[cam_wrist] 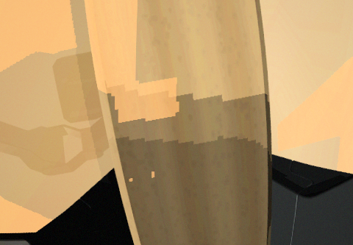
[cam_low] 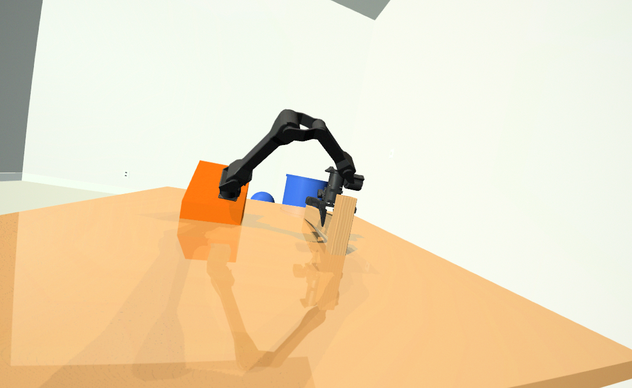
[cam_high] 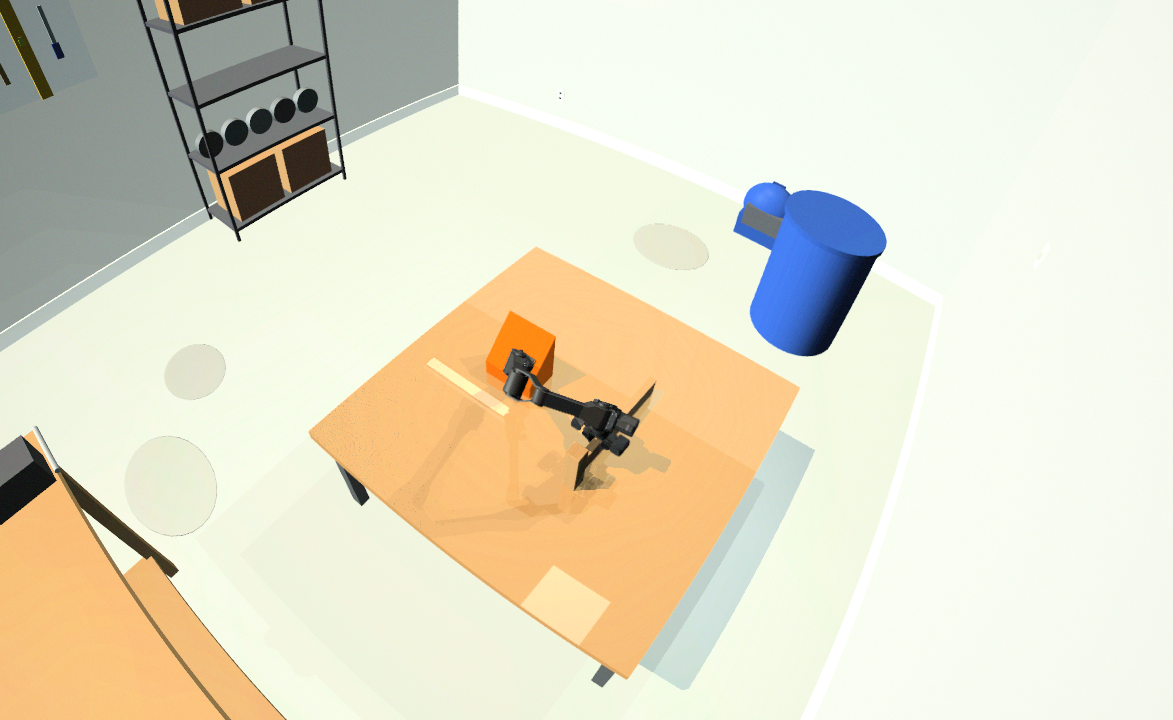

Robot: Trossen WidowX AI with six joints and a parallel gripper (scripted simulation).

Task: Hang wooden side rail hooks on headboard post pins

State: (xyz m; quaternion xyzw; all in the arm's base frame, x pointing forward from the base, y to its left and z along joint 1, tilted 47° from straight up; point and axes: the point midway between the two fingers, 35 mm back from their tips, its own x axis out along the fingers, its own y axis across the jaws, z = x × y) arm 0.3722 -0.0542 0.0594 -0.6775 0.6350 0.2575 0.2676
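Note:
The upright wooden piece, which looks like the headboard post [cam_high: 581, 474] [cam_low: 342, 224], stands on the table at the near end of a long board. That board, the side rail [cam_high: 643, 399] [cam_low: 311, 212] [cam_wrist: 206, 46], runs back from it, away from the exterior camera. My gripper [cam_high: 602, 428] [cam_low: 327, 212] [cam_wrist: 177, 162] points down and is shut on the rail, with one black finger on each side in the wrist view. The hooks, slot and pins do not show. I cannot tell whether the hooks are seated or whether the far end touches the table.
The orange box [cam_high: 511, 333] [cam_low: 207, 198] stands on the table [cam_high: 662, 546] [cam_low: 477, 327] at the arm's base. The arm reaches from it over to the rail. The blue drum [cam_high: 809, 277] [cam_low: 301, 190] stands beyond the table. The glossy table top shows reflections and shadows.

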